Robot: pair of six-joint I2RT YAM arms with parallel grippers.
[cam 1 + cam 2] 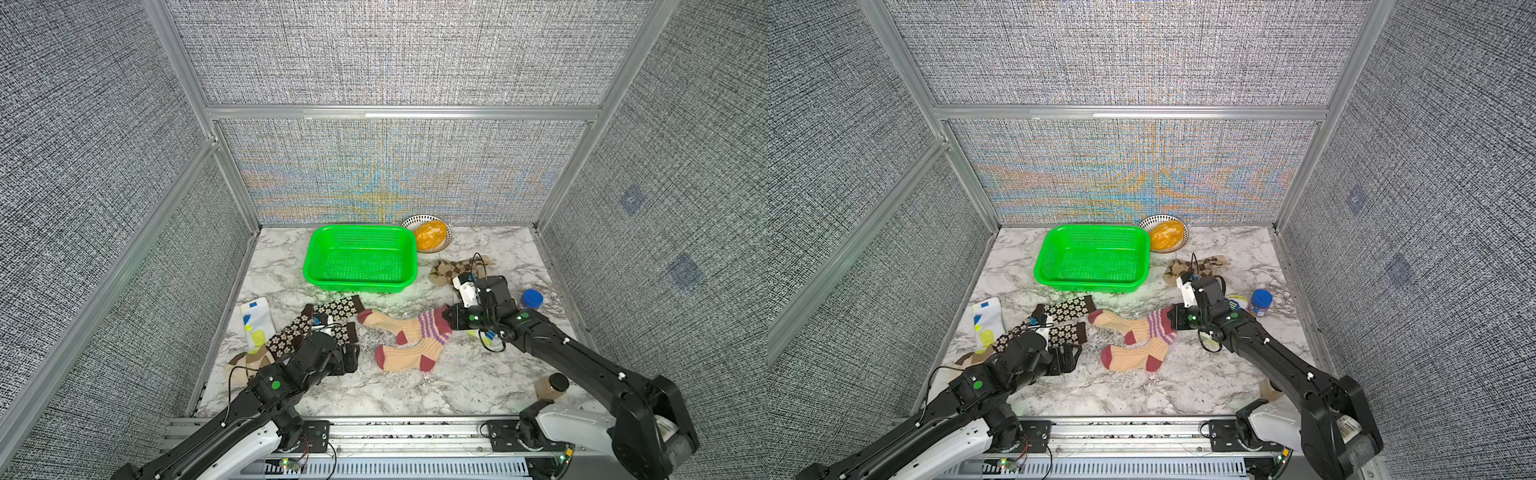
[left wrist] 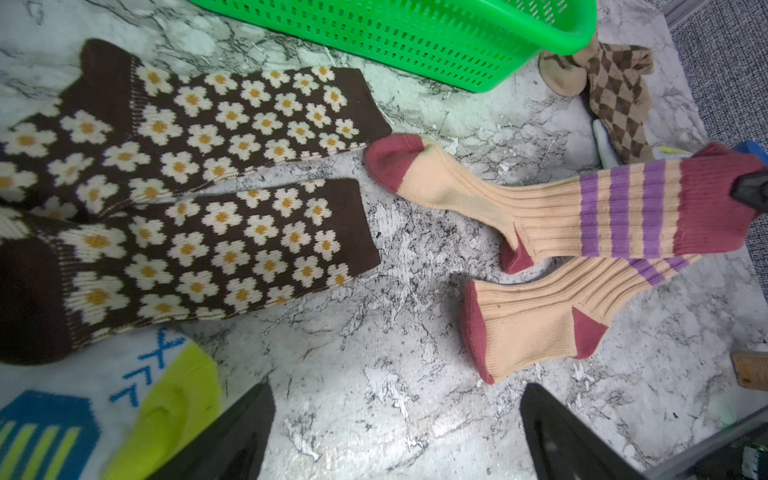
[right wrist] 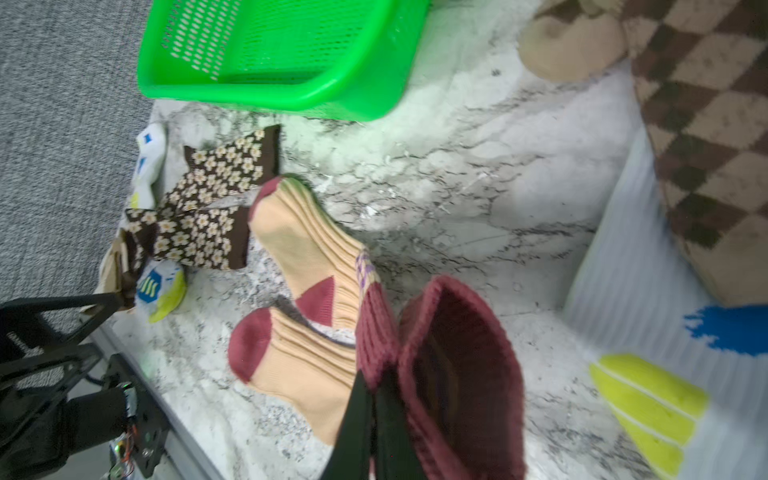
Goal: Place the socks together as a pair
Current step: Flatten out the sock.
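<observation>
While our right gripper (image 1: 448, 318) clamps the dark red cuff of one striped sock (image 1: 395, 322), the second striped sock (image 1: 409, 358) lies on the table (image 1: 415, 395) just beside it.
We see the two overlapping near their cuffs, in front of the green basket (image 1: 361, 227). Our left gripper (image 1: 351, 357) hangs over bare table with jaws wide apart, next to the two flowered socks (image 1: 337, 308).
</observation>
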